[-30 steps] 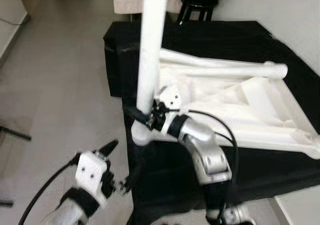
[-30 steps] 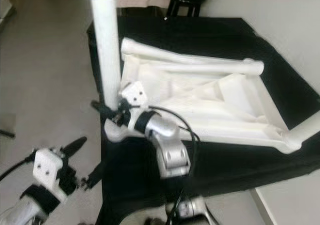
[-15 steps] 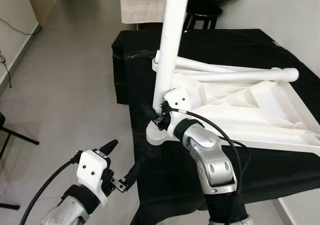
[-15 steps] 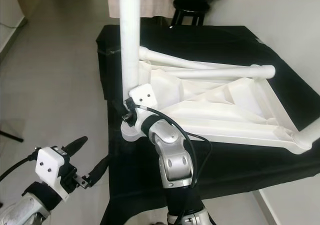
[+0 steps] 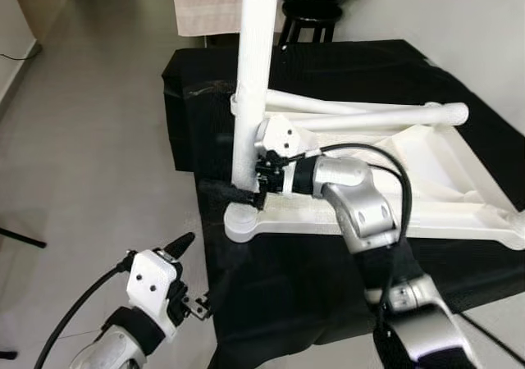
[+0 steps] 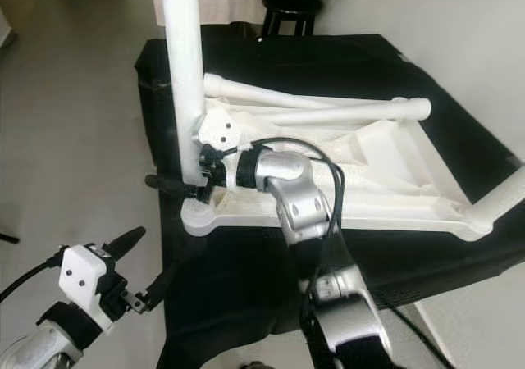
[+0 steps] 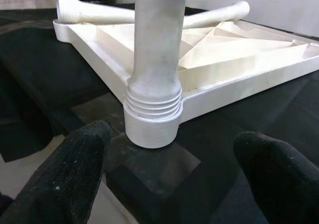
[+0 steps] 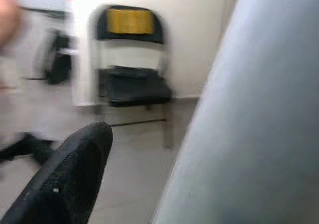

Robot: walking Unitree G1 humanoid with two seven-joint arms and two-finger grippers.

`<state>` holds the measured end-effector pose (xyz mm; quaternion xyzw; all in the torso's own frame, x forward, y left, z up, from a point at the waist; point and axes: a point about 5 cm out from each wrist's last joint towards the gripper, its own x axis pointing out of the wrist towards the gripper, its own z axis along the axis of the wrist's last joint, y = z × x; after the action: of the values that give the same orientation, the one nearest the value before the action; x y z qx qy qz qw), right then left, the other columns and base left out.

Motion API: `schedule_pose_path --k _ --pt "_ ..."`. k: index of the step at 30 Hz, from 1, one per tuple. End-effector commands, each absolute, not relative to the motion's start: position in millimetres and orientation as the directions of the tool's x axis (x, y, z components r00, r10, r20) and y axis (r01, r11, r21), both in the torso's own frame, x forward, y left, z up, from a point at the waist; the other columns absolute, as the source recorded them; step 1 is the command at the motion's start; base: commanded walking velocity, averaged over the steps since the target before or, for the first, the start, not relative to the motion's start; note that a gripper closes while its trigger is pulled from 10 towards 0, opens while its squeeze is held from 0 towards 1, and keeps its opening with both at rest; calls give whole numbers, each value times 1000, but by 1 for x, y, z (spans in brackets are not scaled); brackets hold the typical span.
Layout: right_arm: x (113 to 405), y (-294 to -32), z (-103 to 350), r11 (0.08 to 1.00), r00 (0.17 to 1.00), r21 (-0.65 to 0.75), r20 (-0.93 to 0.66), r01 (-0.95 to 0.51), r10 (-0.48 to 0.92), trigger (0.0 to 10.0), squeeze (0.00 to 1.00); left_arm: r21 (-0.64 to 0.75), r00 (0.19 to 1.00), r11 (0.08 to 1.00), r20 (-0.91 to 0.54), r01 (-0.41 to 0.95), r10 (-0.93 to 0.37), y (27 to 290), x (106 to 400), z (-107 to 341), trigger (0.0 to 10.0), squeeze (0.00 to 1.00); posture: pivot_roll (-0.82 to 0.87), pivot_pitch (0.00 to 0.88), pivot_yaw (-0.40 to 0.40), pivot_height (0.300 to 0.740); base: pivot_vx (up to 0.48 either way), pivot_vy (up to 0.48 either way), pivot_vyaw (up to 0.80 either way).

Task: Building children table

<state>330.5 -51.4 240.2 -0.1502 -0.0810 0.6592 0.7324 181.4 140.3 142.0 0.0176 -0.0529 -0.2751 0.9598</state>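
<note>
Since half a second ago your right arm has swung out more level; the camera shifted too. Nearest you, left gripper [image 5: 199, 276] hovers low beside the black cloth [image 5: 328, 262], matte fingers apart. Right gripper [image 5: 243, 187] is open around the smooth white tubular leg [image 5: 253, 74], just above its ribbed thread. That leg stands upright in the round corner socket of the upturned, ribbed plastic tabletop [image 5: 426, 172]. Beyond it, two more legs [image 5: 361, 115] lie across the tabletop. Farther off: black stool [image 5: 308, 12].
</note>
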Motion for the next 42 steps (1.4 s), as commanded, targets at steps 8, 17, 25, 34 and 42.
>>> schedule_pose_path --k 8,17,25,34,42 --pt "334 -30 241 -201 -174 -247 -125 -948 977 0 0 47 834 839 92 542 -544 134 174 143 10000 0 -53 140 -108 740 0 0 0" --pt "341 -52 235 -212 -191 -199 -121 -957 974 0 0 39 816 821 94 569 -570 132 172 144 10000 0 -43 153 -108 740 0 0 0" --pt "345 -85 215 63 83 -204 -87 -977 993 0 0 36 811 817 98 576 -576 131 172 144 10000 0 -55 153 -122 740 0 0 0" --pt "305 -142 137 960 923 -20 -283 -278 261 0 0 119 824 823 54 556 -564 139 163 144 10000 0 -78 156 -113 740 0 0 0" --pt "302 -156 142 969 942 -86 -268 -231 201 0 0 153 788 783 38 603 -615 141 169 143 10000 0 -86 142 -108 740 0 0 0"
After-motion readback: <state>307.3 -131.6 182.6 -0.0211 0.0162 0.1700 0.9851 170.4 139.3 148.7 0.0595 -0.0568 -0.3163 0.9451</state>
